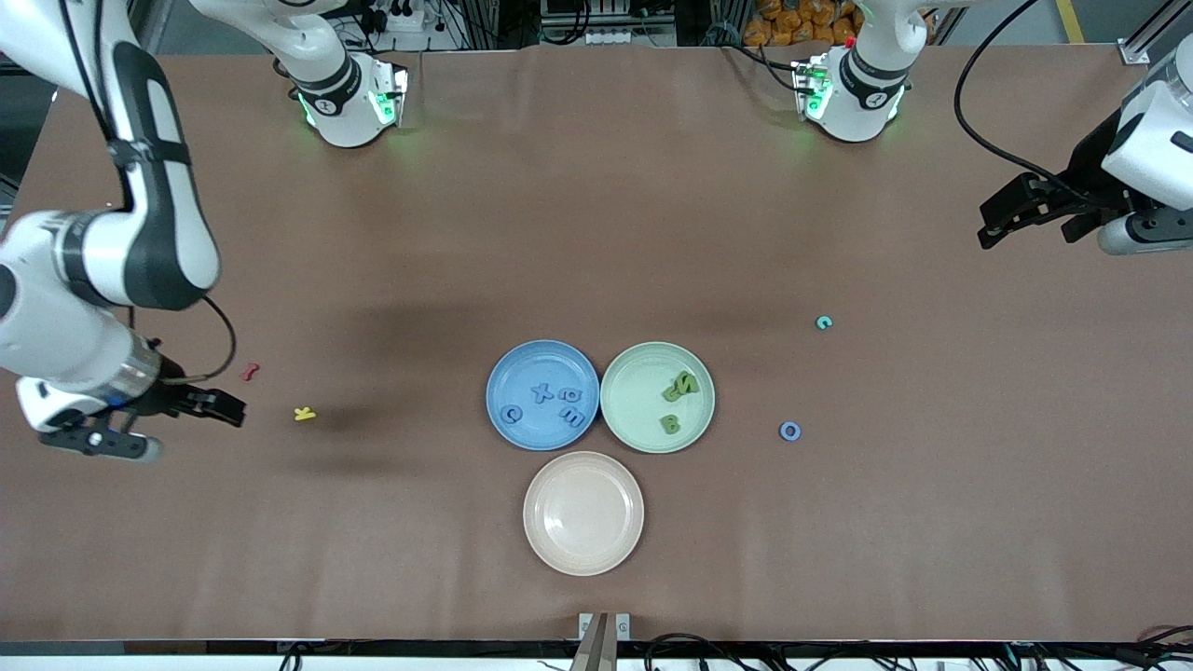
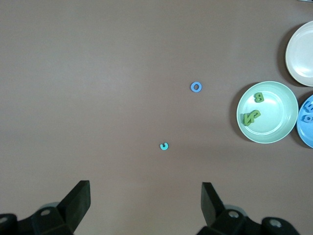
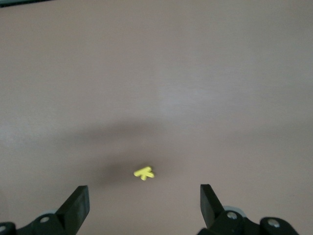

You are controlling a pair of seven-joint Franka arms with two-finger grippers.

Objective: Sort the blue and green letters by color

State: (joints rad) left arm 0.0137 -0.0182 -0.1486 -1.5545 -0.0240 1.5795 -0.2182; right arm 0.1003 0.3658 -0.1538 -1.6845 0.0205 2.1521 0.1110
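Several blue letters (image 1: 541, 391) lie in the blue plate (image 1: 522, 365). Three green letters (image 1: 680, 385) lie in the green plate (image 1: 634, 380), beside it. A blue O (image 1: 789, 431) lies on the table, toward the left arm's end from the green plate (image 2: 274, 128). A small teal letter (image 1: 824, 322) lies farther from the front camera than the O (image 2: 196, 87). My left gripper (image 1: 1025, 228) hangs open and empty above the left arm's end of the table, the teal letter (image 2: 164, 146) ahead of it (image 2: 146, 188). My right gripper (image 1: 224, 408) is open and empty near the yellow K (image 3: 144, 173).
An empty beige plate (image 1: 583, 513) sits nearer the front camera than the two coloured plates. The yellow K (image 1: 305, 414) and a small red squiggly piece (image 1: 249, 372) lie toward the right arm's end. Brown cloth covers the table.
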